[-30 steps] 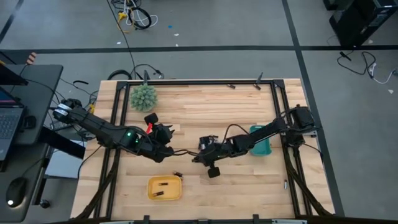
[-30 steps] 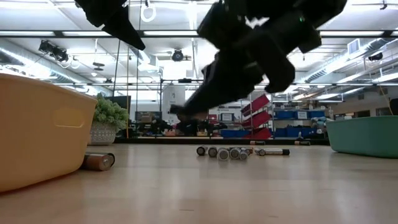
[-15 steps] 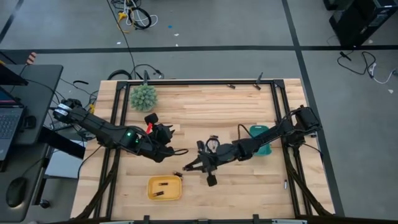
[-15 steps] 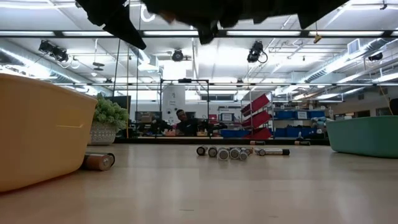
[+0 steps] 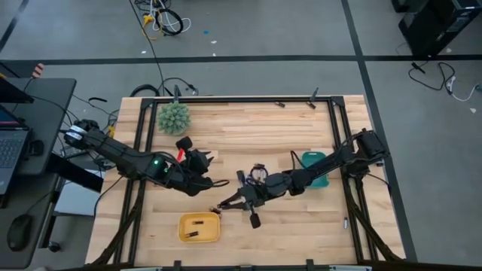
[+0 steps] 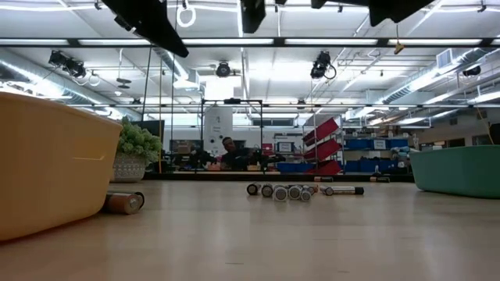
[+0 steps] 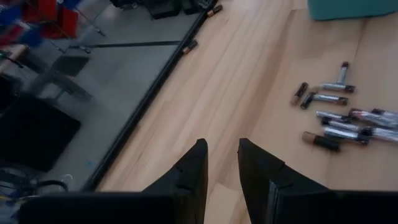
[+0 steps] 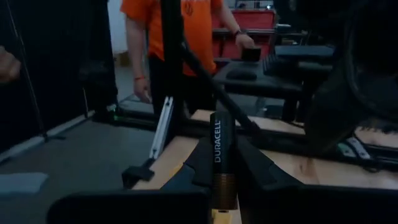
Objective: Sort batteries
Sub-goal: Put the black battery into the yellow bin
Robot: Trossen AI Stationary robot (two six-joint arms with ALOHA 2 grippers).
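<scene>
Right gripper clamps a black-and-copper Duracell battery upright between its fingers, just beside the yellow tray, above the wood table. Left gripper hangs nearby over bare wood, fingers nearly together, a narrow gap, nothing in it. More batteries lie clustered ahead of it, towards the teal tray. One battery lies beside the yellow tray. Person in an orange shirt stands beyond the table.

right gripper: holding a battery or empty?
Holding. In the right wrist view the right gripper is shut on a black-and-copper Duracell battery, which stands upright between its dark fingers, near the yellow plastic tray.
</scene>
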